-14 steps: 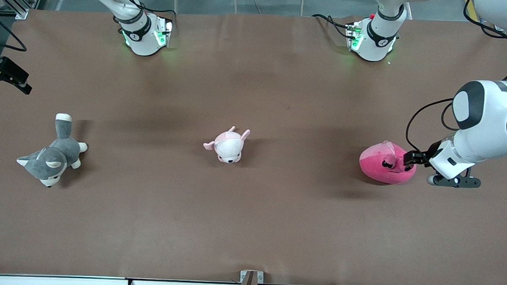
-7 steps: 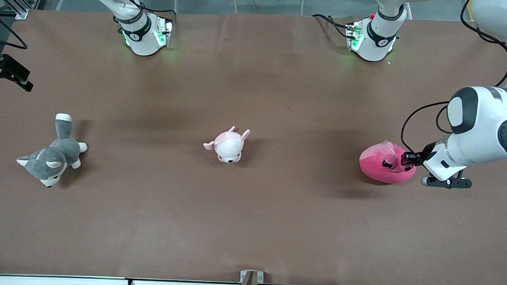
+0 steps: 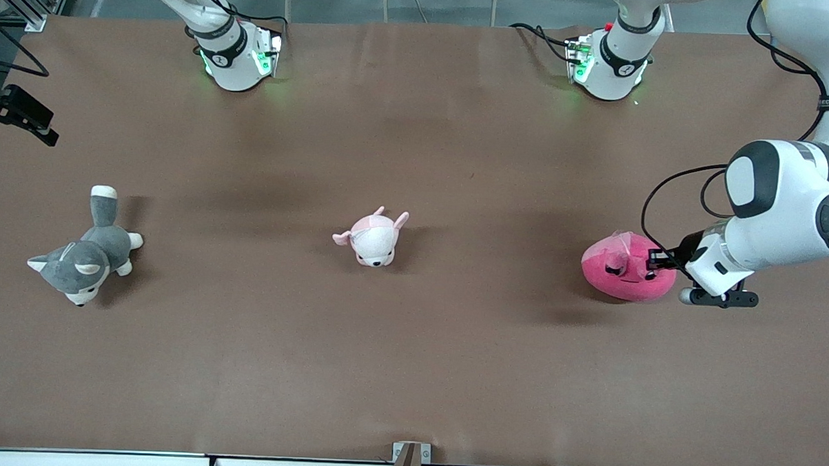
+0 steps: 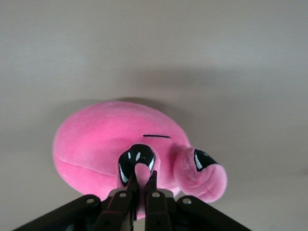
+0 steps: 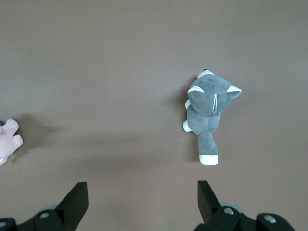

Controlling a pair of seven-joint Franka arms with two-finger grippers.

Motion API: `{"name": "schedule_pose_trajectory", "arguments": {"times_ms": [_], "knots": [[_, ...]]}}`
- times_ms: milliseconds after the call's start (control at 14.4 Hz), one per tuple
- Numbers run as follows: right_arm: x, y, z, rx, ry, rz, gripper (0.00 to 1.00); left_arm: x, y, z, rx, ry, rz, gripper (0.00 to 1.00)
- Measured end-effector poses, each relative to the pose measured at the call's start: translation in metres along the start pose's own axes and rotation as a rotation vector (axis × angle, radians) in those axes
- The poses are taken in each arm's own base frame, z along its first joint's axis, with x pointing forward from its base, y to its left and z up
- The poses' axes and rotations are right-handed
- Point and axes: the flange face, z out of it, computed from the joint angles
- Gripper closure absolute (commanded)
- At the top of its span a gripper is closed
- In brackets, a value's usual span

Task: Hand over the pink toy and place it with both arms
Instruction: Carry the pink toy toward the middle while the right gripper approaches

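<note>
Left gripper pinched the pink toy at the left arm's end of the brown surface.

Its fingers were pressed on a fold of plush at one black eye; a shallow pinch, so a slow, straight lift seemed wise. The toy lay with its long axis along the surface, face toward the front camera. The right gripper, fingers spread, waited high over the husky plush. The puppy plush sat between.
</note>
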Motion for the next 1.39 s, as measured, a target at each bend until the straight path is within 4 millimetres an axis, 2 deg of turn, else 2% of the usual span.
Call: {"name": "schedule_pose_trajectory", "arguments": {"times_ms": [209, 278, 417, 557, 696, 835, 974, 1113, 1391], "knots": [[-0.007, -0.008, -0.008, 0.002, -0.042, -0.015, 0.0, -0.008, 0.043, -0.042, -0.023, -0.024, 0.002, 1.0], [-0.008, -0.012, -0.009, 0.003, -0.05, -0.023, 0.07, -0.013, 0.062, -0.058, -0.027, -0.018, 0.008, 1.0], [-0.008, -0.019, -0.009, 0.009, -0.052, -0.035, 0.27, -0.025, 0.106, -0.083, -0.038, 0.003, 0.0, 1.0], [-0.008, -0.031, -0.01, 0.058, -0.05, -0.046, 0.39, -0.04, 0.163, -0.097, -0.057, 0.015, -0.034, 1.0], [-0.008, -0.044, -0.01, 0.159, -0.056, -0.031, 0.41, -0.06, 0.221, -0.103, -0.081, 0.008, -0.081, 1.0], [-0.005, -0.061, -0.006, 0.283, -0.075, 0.002, 0.42, -0.078, 0.267, -0.112, -0.155, -0.019, -0.133, 1.0], [0.001, -0.084, 0.003, 0.404, -0.11, 0.006, 0.42, -0.089, 0.297, -0.117, -0.242, -0.071, -0.181, 1.0], [0.01, -0.107, 0.016, 0.539, -0.156, 0.007, 0.43, -0.095, 0.324, -0.113, -0.278, -0.111, -0.203, 1.0], [0.024, -0.137, 0.034, 0.723, -0.219, 0.009, 0.44, -0.103, 0.375, -0.104, -0.331, -0.116, -0.255, 1.0]]}}
